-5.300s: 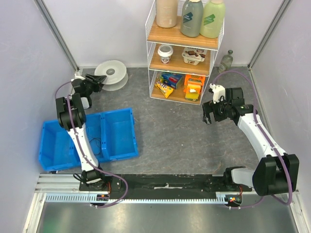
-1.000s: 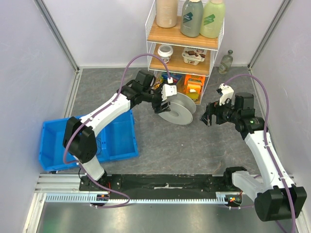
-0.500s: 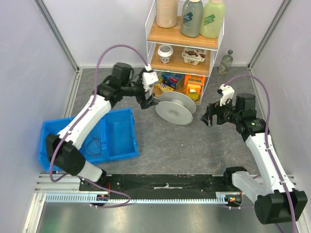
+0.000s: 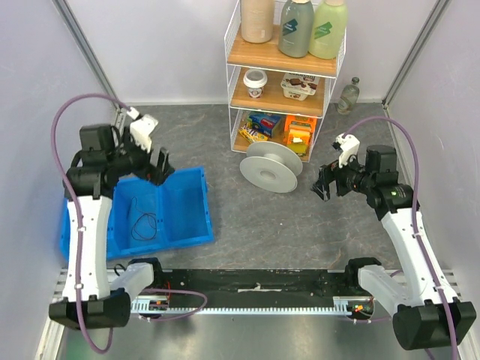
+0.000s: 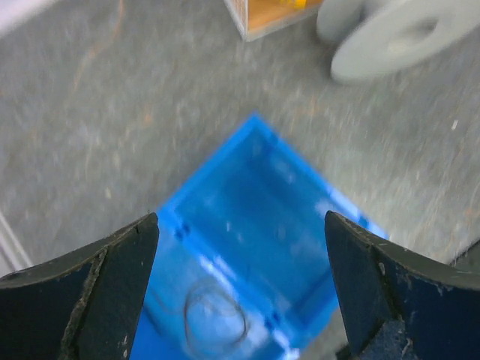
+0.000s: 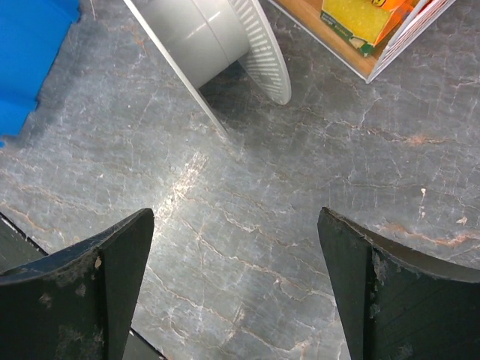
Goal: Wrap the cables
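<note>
The thin black cable lies in small loose loops inside the middle compartment of the blue bin. It also shows blurred in the left wrist view. My left gripper is open and empty, above the bin's far edge, well above the cable. The white spool lies tilted on the table in front of the shelf; it also shows in the right wrist view. My right gripper is open and empty, to the right of the spool and apart from it.
A wire shelf with snacks, cups and bottles stands at the back, just behind the spool. A small bottle stands to its right. Grey walls close in both sides.
My left arm has let go of the spool, leaving it in front of the shelf, and has swung left and back over the blue bin. The right arm has barely moved.
</note>
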`<state>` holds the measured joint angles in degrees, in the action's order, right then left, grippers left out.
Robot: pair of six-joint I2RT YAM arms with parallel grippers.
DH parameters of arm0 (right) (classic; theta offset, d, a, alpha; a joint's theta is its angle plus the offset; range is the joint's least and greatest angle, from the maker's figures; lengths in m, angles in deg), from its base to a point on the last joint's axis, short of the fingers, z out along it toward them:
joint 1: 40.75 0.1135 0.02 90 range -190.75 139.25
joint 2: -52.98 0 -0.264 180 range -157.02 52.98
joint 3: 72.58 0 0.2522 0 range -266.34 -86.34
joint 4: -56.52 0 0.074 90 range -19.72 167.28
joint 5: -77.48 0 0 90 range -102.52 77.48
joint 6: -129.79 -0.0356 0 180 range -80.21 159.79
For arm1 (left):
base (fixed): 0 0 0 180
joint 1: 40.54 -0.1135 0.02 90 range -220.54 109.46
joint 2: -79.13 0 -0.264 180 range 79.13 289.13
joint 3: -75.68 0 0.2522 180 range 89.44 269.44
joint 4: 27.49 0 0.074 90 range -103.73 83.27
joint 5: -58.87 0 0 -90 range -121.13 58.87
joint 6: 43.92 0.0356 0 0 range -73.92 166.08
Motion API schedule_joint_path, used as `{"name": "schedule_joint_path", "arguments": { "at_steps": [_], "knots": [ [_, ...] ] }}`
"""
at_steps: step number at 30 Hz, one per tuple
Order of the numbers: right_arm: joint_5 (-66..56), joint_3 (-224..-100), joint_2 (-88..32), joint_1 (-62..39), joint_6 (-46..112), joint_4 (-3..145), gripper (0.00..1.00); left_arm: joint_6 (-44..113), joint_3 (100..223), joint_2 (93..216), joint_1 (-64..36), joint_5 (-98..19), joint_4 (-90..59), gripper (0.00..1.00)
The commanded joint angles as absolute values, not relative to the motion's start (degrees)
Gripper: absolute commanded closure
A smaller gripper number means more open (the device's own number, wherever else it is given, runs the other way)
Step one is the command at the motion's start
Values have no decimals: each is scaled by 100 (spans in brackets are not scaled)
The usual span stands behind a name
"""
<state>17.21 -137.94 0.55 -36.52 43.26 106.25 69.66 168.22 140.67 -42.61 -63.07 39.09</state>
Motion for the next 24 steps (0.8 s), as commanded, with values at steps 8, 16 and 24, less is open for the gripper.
{"name": "schedule_joint_path", "arguments": {
  "at_steps": [8, 16, 24],
  "knots": [
    [2052, -14391, -283, -3670, 4972, 11054, 2, 9978, 15527, 13862, -5837, -5178, 6124, 17],
    [2061, -14497, -257, -3671, 4806, 11019, 2, 8162, 15414, 14786, -6085, -4862, 5151, 49],
    [1939, -14462, -284, -3662, 4691, 10992, 2, 6437, 14438, 14812, -6058, -3755, 3612, 48]
  ]
}}
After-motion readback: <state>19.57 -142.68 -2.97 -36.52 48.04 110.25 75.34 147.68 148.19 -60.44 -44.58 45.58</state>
